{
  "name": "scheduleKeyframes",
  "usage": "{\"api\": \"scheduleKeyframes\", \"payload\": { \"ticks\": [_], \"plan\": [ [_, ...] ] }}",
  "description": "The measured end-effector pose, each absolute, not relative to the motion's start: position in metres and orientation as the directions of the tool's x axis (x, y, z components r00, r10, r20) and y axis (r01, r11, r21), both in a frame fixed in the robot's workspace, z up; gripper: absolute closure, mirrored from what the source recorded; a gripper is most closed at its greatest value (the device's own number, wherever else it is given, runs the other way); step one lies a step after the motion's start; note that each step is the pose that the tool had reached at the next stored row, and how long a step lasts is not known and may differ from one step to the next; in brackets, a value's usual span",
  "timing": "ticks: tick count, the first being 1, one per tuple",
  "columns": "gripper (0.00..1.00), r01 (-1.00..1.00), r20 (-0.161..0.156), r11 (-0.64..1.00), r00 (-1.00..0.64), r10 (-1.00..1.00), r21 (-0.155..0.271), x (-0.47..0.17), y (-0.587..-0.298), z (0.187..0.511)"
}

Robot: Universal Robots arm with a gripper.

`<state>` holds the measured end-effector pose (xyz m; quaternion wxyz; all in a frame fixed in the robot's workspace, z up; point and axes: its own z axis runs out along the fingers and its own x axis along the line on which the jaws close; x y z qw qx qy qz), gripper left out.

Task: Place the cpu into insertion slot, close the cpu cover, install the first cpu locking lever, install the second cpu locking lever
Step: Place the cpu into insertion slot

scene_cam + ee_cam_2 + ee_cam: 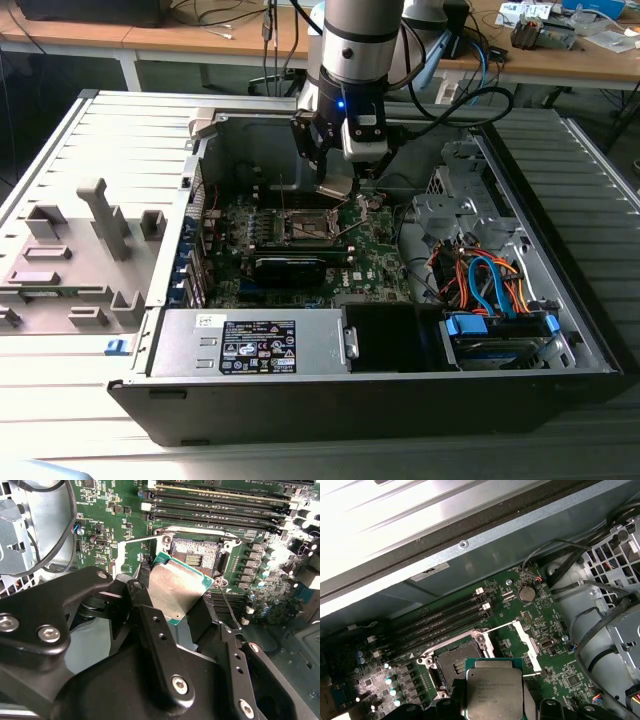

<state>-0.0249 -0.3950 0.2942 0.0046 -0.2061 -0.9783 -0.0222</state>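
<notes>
My gripper (336, 186) is shut on the cpu (177, 587), a flat square chip with a silver-grey top and green edge, gripped by two opposite edges between black fingers (150, 615). I hold it tilted just above the motherboard, beside and partly over the insertion slot (196, 555). The slot lies uncovered, with its contact field showing inside a silver rim. The cpu cover (526, 645) stands swung open at the slot's side. A thin wire locking lever (227, 605) sticks up next to the slot. In the first wrist view the cpu (494, 695) hangs close to the insertion slot (451, 665).
Memory sticks (215, 505) run along one side of the slot. A black graphics card (290, 265) lies just in front of it in the exterior view. The power supply (250, 345), a cable bundle (490, 280) and case walls hem the board. A grey fixture (80, 240) sits outside.
</notes>
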Motion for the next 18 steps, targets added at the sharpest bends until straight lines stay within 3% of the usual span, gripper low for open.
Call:
{"api": "scheduleKeyframes", "payload": {
  "ticks": [18],
  "plan": [
    [0.45,0.422,0.018,0.906,-0.906,0.422,0.042,-0.0249,-0.395,0.294]
  ]
}}
